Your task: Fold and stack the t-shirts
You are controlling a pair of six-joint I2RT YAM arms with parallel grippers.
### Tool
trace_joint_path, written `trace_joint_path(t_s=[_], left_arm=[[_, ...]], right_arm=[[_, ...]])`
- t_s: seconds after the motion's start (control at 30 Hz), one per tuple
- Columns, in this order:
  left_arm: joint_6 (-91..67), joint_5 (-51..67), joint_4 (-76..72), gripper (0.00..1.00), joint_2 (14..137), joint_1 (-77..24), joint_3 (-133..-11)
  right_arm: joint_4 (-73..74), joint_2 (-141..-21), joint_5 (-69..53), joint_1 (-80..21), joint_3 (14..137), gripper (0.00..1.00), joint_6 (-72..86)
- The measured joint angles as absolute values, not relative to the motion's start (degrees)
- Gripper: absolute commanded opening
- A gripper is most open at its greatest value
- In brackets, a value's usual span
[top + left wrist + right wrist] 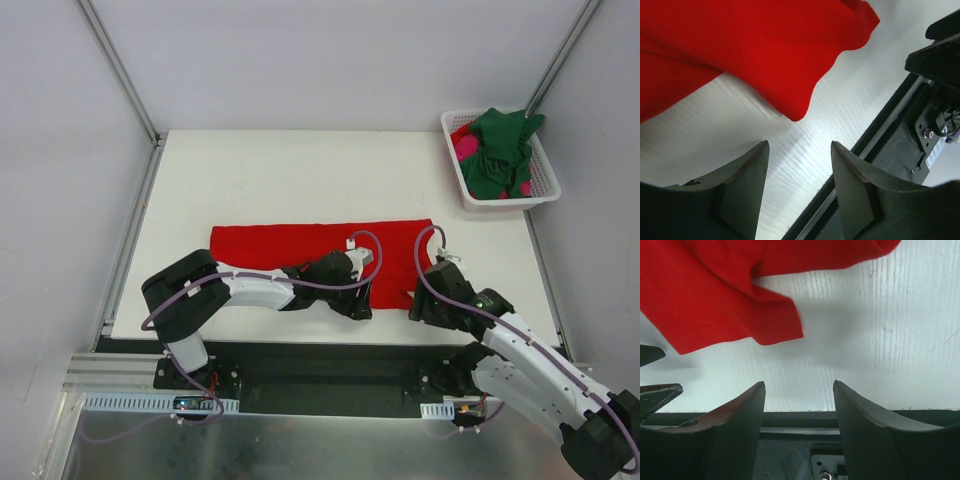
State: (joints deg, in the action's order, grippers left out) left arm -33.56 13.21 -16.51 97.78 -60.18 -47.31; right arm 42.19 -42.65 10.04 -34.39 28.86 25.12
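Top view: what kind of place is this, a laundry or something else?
Probably a robot test booth, not a laundry: plain white walls in a metal frame, two robot arms bolted along a white table's near edge, one red t-shirt spread out, a basket of more clothes.

Top overhead; wrists close, sharing red t-shirt (300, 245).

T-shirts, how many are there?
3. The red t-shirt lies flat on the table; the dark green t-shirt is piled in the white basket; the pink t-shirt peeks out under it. More may be hidden in the basket.
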Motion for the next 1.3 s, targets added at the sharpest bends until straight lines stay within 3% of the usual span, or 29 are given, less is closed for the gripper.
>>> trace_joint_path(t_s=[0.3,0.73,0.83,1.07,1.3], left_arm=[[-33.6,13.0,-18.2,0.51,99.5,-61.2,-47.6],[-33.6,13.0,-18.2,0.50,99.5,-61.2,-47.6],[-33.6,13.0,-18.2,0.50,99.5,-61.2,-47.6],[-33.6,13.0,-18.2,0.50,99.5,-61.2,-47.6],[-33.6,13.0,-18.6,0.49,99.9,-61.2,-47.6]], right_arm=[[36.5,-42.4,8.9,-32.1,23.9,0.60,28.3],[26.6,-44.5,-6.9,-12.1,19.5,0.57,22.3],[24.7,-45.0,-10.7,-9.0,18.9,0.54,21.4],[23.3,-46.2,-15.6,-6.4,17.9,0.33,20.2],[23.3,-46.5,-16.8,-6.2,17.9,0.31,20.0]])
